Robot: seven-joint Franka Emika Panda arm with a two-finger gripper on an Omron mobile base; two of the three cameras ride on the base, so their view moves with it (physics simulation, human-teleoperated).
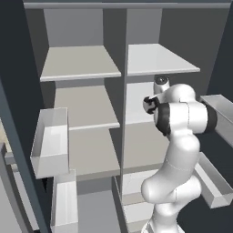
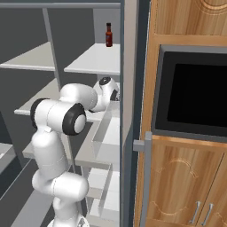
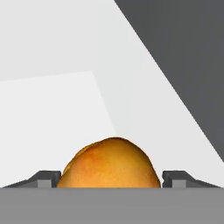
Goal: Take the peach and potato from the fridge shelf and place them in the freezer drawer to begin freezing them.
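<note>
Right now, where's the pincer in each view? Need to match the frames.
Left base view: pincer right of centre, at the end of the white arm, reaching into the right-hand fridge compartment.
Right base view: pincer left of centre, by the fridge's front edge.
Hand view: pincer at the bottom edge, tips flanking an orange-yellow lump.
Shared landmark, base views: glossy white shelf just above the hand.

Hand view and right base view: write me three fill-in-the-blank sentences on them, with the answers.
1. In the hand view, the orange-tan produce item sits ___ the two dark finger tips.
2. In the right base view, a small dark ___ stands on the top white shelf.
3. In the right base view, the cabinet to the right of the fridge has a ___ grain.

Missing words: between; bottle; wood
</note>
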